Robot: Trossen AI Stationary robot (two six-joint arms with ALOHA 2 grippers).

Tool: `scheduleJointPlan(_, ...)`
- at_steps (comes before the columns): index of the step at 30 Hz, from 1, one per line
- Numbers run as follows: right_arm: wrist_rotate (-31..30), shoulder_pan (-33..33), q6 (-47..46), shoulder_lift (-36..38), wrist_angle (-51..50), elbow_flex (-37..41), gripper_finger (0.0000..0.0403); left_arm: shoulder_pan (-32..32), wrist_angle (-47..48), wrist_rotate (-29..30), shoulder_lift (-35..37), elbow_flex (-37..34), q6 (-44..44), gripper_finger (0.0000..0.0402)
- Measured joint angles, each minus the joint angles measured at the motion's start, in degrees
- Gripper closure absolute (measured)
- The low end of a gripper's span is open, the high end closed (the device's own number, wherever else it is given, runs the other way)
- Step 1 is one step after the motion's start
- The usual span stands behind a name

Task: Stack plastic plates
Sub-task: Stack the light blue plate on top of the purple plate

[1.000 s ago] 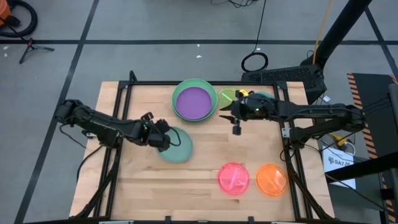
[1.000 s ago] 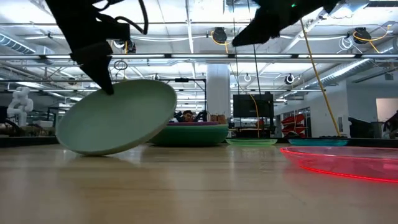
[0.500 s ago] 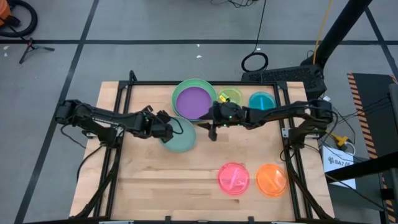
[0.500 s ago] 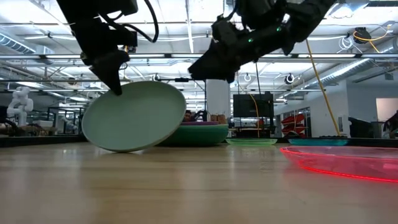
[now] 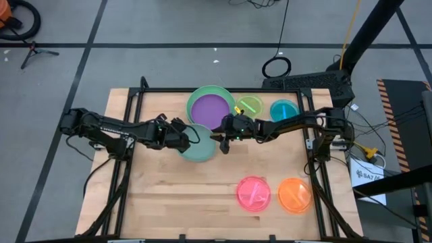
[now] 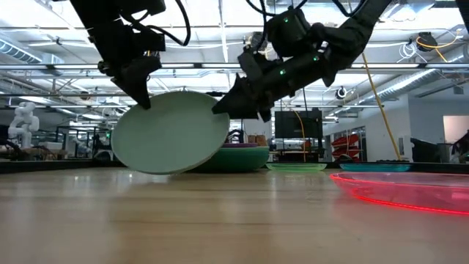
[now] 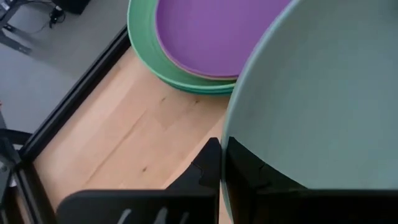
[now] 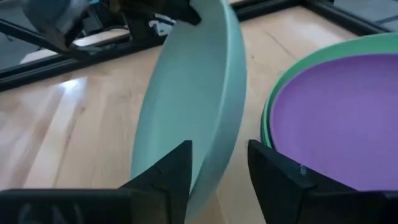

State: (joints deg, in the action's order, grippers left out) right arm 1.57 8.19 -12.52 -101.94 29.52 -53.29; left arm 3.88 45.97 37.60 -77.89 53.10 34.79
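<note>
Left tool (image 5: 183, 137) clamps the tilted mint plate (image 5: 200, 145) by its rim; right tool (image 5: 221, 138), fingers apart, straddles its opposite edge. No readable writing.

We can read no text, label, brand, number or sign anywhere on the table, the plates or the arms; a white sheet (image 5: 366, 177) beside the table carries marks too small for us to make out.
</note>
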Motion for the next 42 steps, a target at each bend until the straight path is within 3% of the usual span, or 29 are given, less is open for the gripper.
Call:
scheduleJointPlan(8, -1.7, -0.1, -0.3, -2.9, 0.3, -1.4, 0.0271, 0.0, -1.3, 0.1, 0.0, 0.0, -0.2, 0.0393)
scheduleJointPlan(16, -3.7, 0.4, -0.9, -2.9, 0.4, -1.5, 0.0386, 0.2, -3.1, 0.2, 0.1, 0.2, -1.0, 0.0362)
scheduleJointPlan(26, 1.9, 2.7, -4.6, -2.9, -0.5, -1.5, 0.0389, 0.1, -4.4, 0.8, 0.4, 0.2, -7.4, 0.0356)
scheduleJointPlan(36, 3.6, 3.1, -5.1, -2.6, -0.8, -1.4, 0.0389, -0.5, -5.5, -3.6, 1.9, 0.1, -10.8, 0.0353)
scheduleJointPlan(42, 4.6, 3.2, -5.4, -2.6, -0.9, -1.4, 0.0389, -1.8, -5.8, -4.8, 1.9, 0.1, -12.5, 0.0297)
